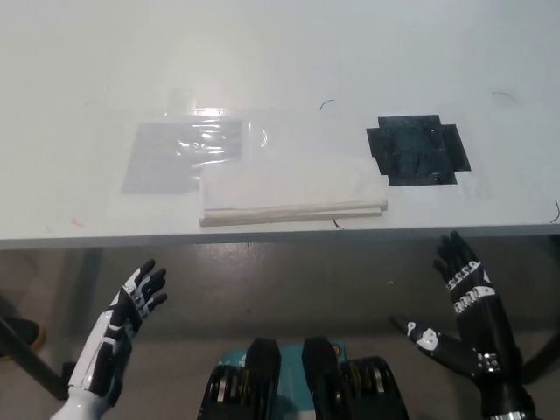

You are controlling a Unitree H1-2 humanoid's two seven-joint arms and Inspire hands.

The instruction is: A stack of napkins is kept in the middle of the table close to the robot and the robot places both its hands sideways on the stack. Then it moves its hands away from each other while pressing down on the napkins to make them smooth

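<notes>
Surface (367, 52): white, fills the far part of the view; near edge runs straight across the middle.

Floor (297, 289): grey, below the near edge of the surface.

Stack of napkins (291, 191): white, rectangular, flat on the surface at its middle, just inside the near edge; layered side faces near.

Clear plastic sheet (179, 153): glossy, flat on the surface, left of and slightly farther than the stack, its right end touching or overlapping the stack's far left corner.

Black patch (416, 149): cross-shaped, flat, right of the stack's far corner.

Right robot hand (459, 302): black, off the surface, low near right, fingers straight and close together, holding nothing.

Left robot hand (122, 328): white, off the surface, low near left, fingers apart, empty.
</notes>
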